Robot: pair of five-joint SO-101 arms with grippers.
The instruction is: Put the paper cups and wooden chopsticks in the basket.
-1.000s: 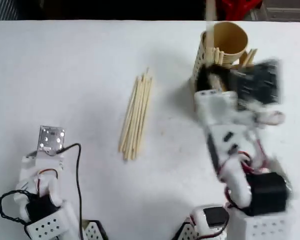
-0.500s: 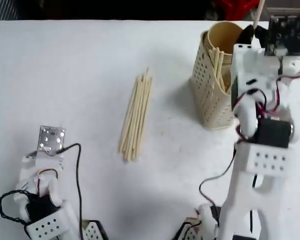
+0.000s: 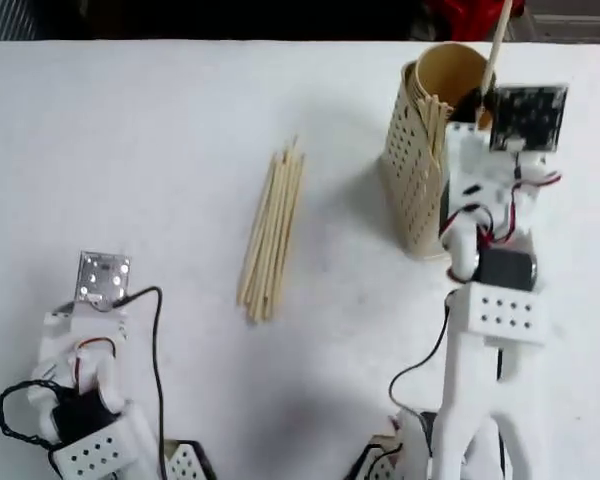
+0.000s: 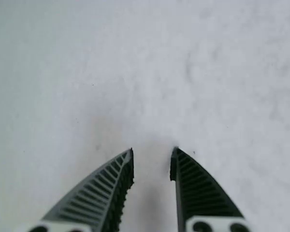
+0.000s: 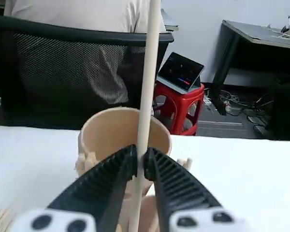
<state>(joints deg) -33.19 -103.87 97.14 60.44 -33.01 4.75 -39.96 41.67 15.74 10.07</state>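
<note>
A tan perforated basket [image 3: 416, 185] stands at the back right of the white table, with a paper cup [image 3: 458, 70] and some chopsticks [image 3: 435, 112] inside it. My right gripper [image 5: 140, 158] is just beside the cup [image 5: 120, 137], shut on a single wooden chopstick [image 5: 149, 82] held upright. In the high view that chopstick [image 3: 498, 38] sticks up past the table's far edge. A bundle of several chopsticks [image 3: 272, 228] lies loose on the table's middle. My left gripper [image 4: 152, 155] is open over bare table at the front left.
The left arm [image 3: 85, 340] sits folded at the front left corner with its cable [image 3: 156, 340] looped beside it. Behind the table are a black mesh chair [image 5: 63, 72] and a red stool [image 5: 176, 104].
The right arm rose from low over the basket's near side, carrying one chopstick upright, then shifted left towards the cup. The left arm stayed put.
</note>
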